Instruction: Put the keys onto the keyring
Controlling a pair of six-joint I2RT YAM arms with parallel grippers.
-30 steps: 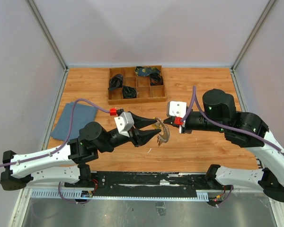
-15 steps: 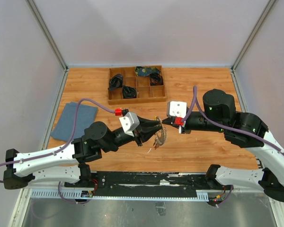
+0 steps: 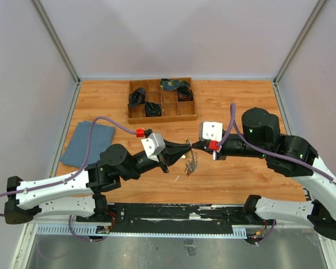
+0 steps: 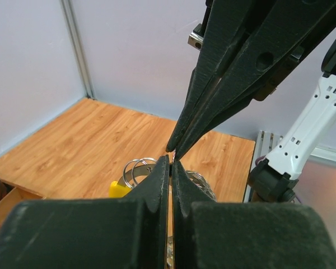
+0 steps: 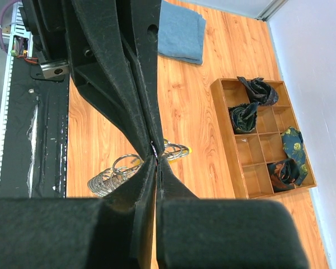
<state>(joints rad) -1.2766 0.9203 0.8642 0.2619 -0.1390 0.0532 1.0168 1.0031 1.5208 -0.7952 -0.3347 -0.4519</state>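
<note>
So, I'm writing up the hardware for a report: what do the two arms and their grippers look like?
The left arm and right arm both have white shells on the long links and bulky black joints. A purple cable loops along each to a red connector beside a white boxy wrist camera. The fingers are matte black, long tapering wedges.

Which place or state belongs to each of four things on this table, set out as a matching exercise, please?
Things:
1. cloth
2. tray
3. keys
4. left gripper

Place or state:
A. shut
B. far side of the table
C. around the table's middle
D. by the table's left edge

Pairs: 1-D, 2-B, 3-C, 4-A.
</note>
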